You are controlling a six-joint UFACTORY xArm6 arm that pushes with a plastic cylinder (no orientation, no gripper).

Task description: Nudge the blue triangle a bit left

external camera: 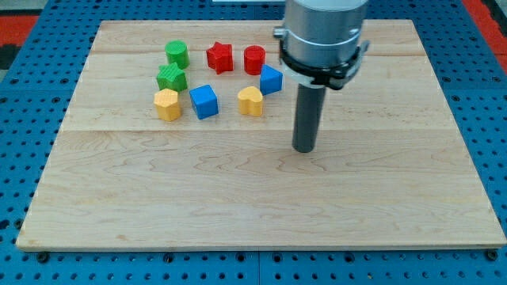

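Observation:
The blue triangle [271,79] lies on the wooden board [253,198] near the view's top, just right of the red cylinder [253,59] and up-right of the yellow heart [250,101]. My tip [304,148] rests on the board below and to the right of the blue triangle, apart from it by a clear gap. The arm's grey body [323,36] rises above the tip and stands close to the triangle's right side in the view.
Left of the triangle lie a red star [219,57], a blue cube [203,101], a yellow hexagon-like block [167,104] and two green blocks [177,54] [171,77]. A blue pegboard [24,95] surrounds the board.

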